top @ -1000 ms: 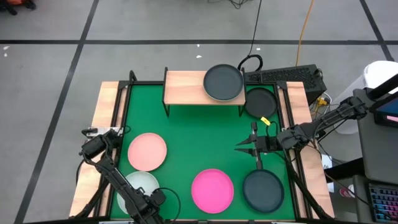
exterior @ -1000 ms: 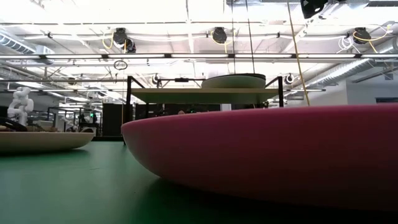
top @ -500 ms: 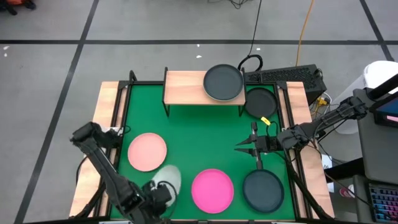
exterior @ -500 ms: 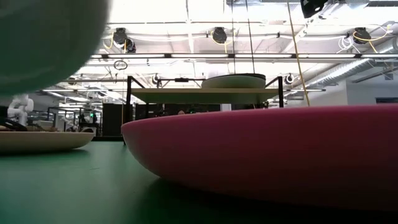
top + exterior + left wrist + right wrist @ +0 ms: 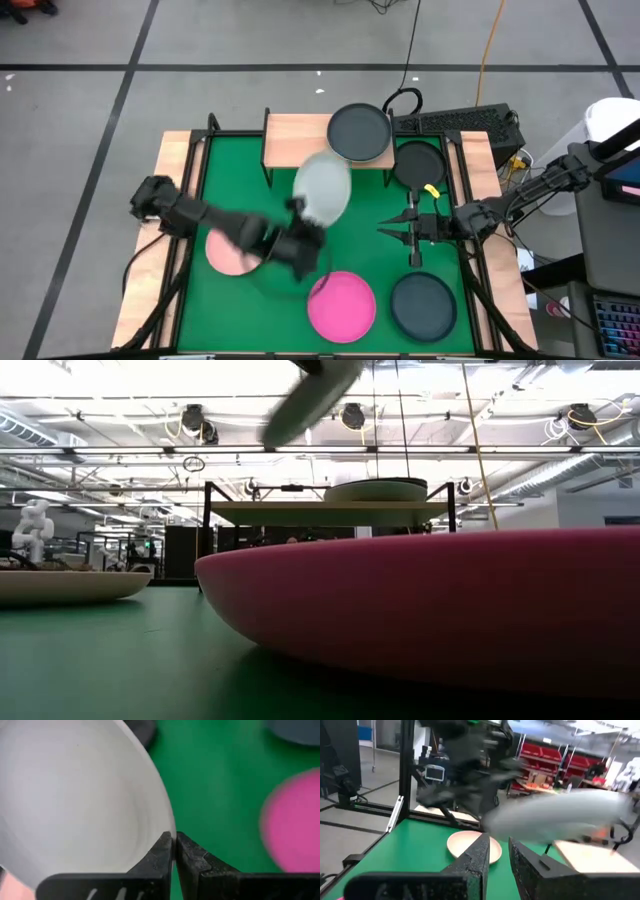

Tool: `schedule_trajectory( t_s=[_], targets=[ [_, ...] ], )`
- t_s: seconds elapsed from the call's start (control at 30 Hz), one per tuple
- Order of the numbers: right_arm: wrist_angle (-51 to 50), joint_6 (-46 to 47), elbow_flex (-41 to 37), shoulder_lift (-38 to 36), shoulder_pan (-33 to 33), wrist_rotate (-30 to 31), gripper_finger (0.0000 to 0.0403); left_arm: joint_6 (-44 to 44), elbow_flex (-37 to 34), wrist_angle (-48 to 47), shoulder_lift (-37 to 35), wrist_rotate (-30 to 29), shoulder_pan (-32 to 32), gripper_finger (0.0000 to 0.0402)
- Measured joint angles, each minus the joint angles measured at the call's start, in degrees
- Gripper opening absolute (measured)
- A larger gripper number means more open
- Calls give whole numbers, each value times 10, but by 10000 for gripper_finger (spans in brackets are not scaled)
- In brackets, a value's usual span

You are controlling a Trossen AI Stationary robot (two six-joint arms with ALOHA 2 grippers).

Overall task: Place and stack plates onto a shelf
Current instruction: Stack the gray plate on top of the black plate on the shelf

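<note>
My left gripper (image 5: pixel 300 238) is shut on a whitish plate (image 5: pixel 323 188), which hangs in the air over the mat's middle, just short of the shelf (image 5: pixel 296 139). In the low view this plate (image 5: pixel 312 398) shows tilted, high above the shelf (image 5: pixel 320 512). One dark grey plate (image 5: pixel 359 133) rests on the shelf's right end. My right gripper (image 5: pixel 382 236) waits over the mat's right side, its fingers slightly apart and touching nothing. My left gripper pinches the whitish plate's rim (image 5: pixel 168 827) between its two fingers, one on the inner face and one on the outer. The fingers reach in from the table's near-left side. The plate is lifted clear of the mat and tilted.
A pale pink plate (image 5: pixel 226 254) lies on the mat's left, partly under my left arm. A magenta plate (image 5: pixel 341 305) and a dark grey plate (image 5: pixel 423 305) lie near the near edge. Another dark plate (image 5: pixel 419 165) lies right of the shelf. The shelf's left half is bare.
My left gripper has lifted the whitish plate off the mat at the near-left corner. It has swung up and toward the far right, carrying the plate over the mat's middle toward the shelf. The plate has tipped from flat to tilted.
</note>
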Motion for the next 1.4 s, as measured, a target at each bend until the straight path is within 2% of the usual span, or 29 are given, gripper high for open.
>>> schedule_trajectory(
  t_s=[0.13,0.23,0.43,0.6,0.77,0.97,1.13,1.4],
  targets=[
    [19,-6,0,-6,2,-1,55,147,0,112,0,66,111,16],
    [21,-4,0,-20,13,-1,55,211,0,175,0,111,178,17],
    [17,-15,0,-43,53,0,55,319,0,216,8,158,269,18],
    [17,-52,0,-51,66,1,55,389,0,238,17,216,319,18],
    [13,-66,0,-51,66,51,55,439,-1,242,39,264,350,19],
    [9,-78,0,-51,66,147,55,521,-1,254,57,277,359,19],
    [13,-103,0,-51,66,165,55,553,0,259,57,286,359,27],
    [8,-111,0,-51,66,165,55,556,0,260,57,290,358,90]
  ],
)
